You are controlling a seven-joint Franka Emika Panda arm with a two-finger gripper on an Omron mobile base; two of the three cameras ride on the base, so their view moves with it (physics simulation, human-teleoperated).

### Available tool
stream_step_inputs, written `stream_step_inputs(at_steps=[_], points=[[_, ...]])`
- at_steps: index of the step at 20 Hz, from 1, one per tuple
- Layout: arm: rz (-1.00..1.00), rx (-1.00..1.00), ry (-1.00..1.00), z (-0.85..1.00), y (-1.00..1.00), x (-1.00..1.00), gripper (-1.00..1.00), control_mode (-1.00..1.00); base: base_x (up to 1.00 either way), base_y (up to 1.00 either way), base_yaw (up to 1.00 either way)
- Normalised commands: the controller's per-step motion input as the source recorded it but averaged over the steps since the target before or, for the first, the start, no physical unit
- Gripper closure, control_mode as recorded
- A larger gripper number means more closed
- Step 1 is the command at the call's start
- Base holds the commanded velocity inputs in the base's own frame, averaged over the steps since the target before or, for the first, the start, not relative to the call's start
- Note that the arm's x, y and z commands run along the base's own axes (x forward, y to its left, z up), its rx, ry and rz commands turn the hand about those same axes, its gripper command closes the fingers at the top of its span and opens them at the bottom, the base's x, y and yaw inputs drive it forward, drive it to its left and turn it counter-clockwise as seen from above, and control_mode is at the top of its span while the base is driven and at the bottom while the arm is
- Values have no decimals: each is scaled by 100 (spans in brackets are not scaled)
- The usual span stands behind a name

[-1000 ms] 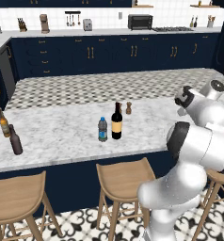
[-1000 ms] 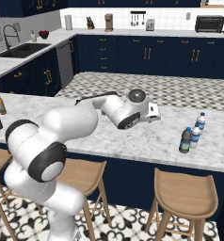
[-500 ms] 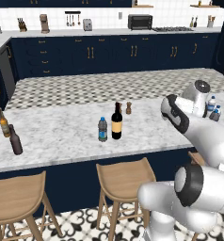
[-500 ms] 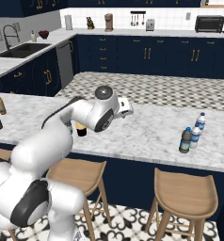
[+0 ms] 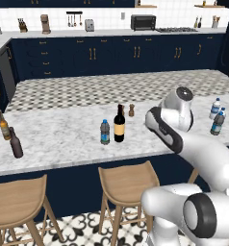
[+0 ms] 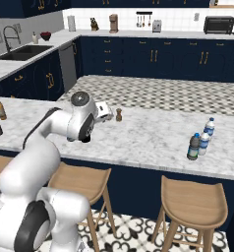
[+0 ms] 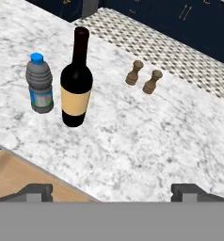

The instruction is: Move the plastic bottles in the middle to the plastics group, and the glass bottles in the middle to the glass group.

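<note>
A: Left base view first. What stands on the table?
B: Near the middle, the tall dark wine bottle with its tan label, and just to its left a grey-tinted water bottle with a blue cap. A small brown pepper mill stands a little behind them. At the far left are the amber-brown bottle and the plain dark brown bottle, near each other. At the far right, a whitish water bottle and a darker one just in front of it. The arm bends over the table's front edge, right of the wine bottle.

A: Right base view?
B: At the right of the table, three water bottles crowd together: a grey-tinted second bottle in front, two paler ones behind it. The pepper mill stands near the middle. The two brown bottles are at the far left edge. The arm's wrist hides the wine bottle here.

A: Hand view, and the gripper?
B: The gripper is spread wide with nothing between its fingertips, held well back from the bottles near the table's front edge. Ahead stands the wine bottle, upright, the grey-tinted water bottle just beside it, apart. Two pepper mills stand farther back.
</note>
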Motion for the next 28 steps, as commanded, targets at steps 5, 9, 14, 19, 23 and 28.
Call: stream_step_inputs(at_steps=[5, 9, 14, 19, 23, 28], points=[[-6, 0, 2, 0, 75, 9, -100, -100, 0, 0, 0], [-20, 0, 14, 0, 28, 7, -100, -100, 0, 0, 0], [-5, 3, 7, 0, 1, 19, -100, -100, 0, 0, 0], [0, 4, -2, -6, 5, 35, -100, -100, 0, 0, 0], [0, 6, -11, -12, 34, 42, -100, -100, 0, 0, 0], [0, 3, -6, -3, 21, 2, -100, -100, 0, 0, 0]])
